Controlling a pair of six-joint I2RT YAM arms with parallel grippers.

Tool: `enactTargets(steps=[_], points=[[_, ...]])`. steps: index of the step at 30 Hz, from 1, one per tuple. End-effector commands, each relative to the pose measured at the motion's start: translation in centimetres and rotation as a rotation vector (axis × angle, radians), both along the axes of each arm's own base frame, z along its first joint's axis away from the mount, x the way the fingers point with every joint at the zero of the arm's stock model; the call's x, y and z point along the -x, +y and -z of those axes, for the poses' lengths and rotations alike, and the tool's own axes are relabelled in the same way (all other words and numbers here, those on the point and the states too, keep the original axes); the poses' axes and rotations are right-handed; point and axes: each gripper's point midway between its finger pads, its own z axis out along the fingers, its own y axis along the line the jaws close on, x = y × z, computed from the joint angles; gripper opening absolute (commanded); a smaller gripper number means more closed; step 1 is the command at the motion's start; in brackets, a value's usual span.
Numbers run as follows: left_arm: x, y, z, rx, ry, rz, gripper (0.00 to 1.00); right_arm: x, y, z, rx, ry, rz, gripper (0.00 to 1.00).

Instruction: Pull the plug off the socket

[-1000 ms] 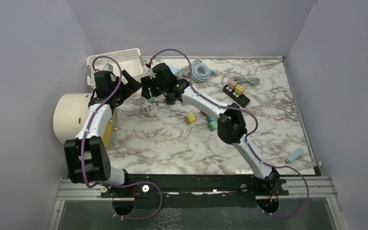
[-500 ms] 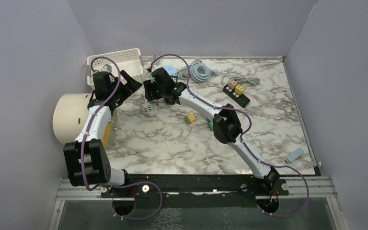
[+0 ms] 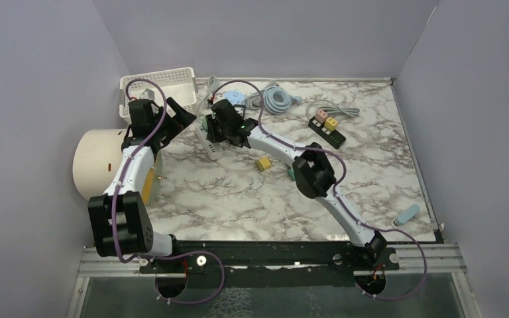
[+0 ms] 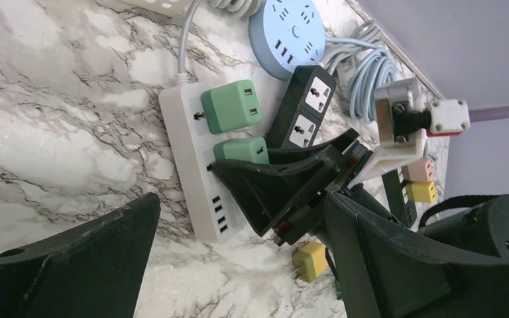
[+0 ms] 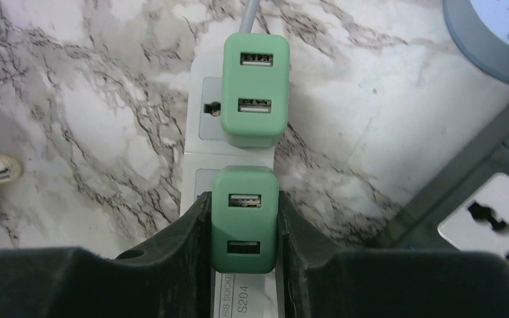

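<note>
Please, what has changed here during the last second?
The right gripper, shut on the nearer green plug, shifted a little, and the white strip turned with it: it now lies slanted. The plug is still in the strip. The left gripper stays open beside it, hardly moved; other things unchanged.
</note>
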Motion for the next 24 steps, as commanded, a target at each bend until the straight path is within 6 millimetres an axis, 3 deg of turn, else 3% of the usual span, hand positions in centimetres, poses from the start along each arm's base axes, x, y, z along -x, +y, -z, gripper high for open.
enactTargets(steps=[1,6,12,17,24], points=[[0.0,-1.7,0.9,0.023,0.021,0.048,0.96,-1.1,-2.8,-4.3,-0.073,-0.016,0.063,0.01],[0.1,-4.1,3.2,0.046,0.063,0.078,0.95,-1.0,-5.1,-8.9,-0.2,-0.005,0.045,0.01],[-0.4,-6.8,5.5,0.042,0.107,0.101,0.93,0.2,-5.8,-12.4,-0.287,0.008,0.008,0.01],[-1.2,-7.6,5.9,0.08,0.094,0.092,0.93,1.3,-5.6,-13.7,-0.319,0.027,-0.035,0.01],[-2.9,-8.6,4.1,0.142,0.027,0.119,0.92,2.3,-6.1,-14.3,-0.328,0.031,-0.053,0.01]])
